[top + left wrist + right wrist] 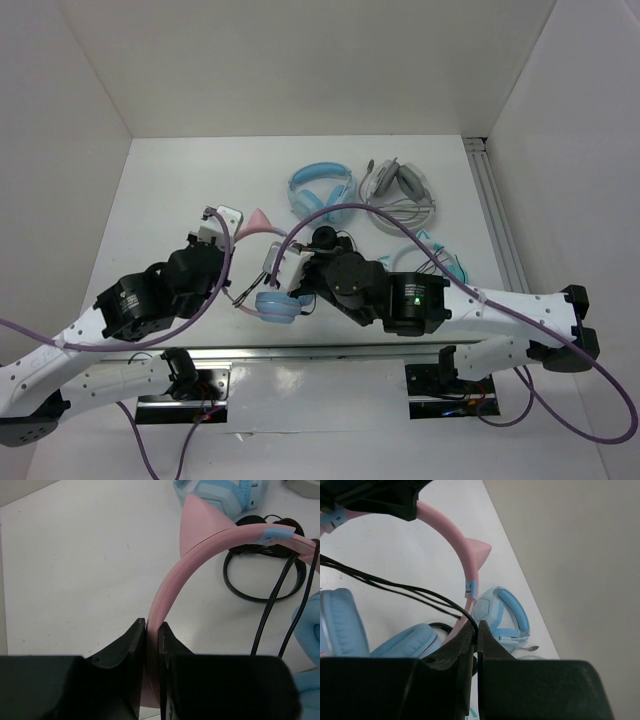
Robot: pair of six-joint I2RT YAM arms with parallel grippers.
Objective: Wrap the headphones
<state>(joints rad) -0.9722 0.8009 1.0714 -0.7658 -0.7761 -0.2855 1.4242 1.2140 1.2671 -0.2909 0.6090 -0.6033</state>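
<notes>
White table [160, 190], 2 sets side by side at its back: blue headphones [322, 188], white headphones [400, 188].

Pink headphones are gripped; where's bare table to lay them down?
Widest bare patch for the pink headphones: far-left table, between the left wall, back wall and the left arm. Thin strip along the back wall. Far right is crowded: blue headphones, white headset, teal pair beside the right arm.
</notes>
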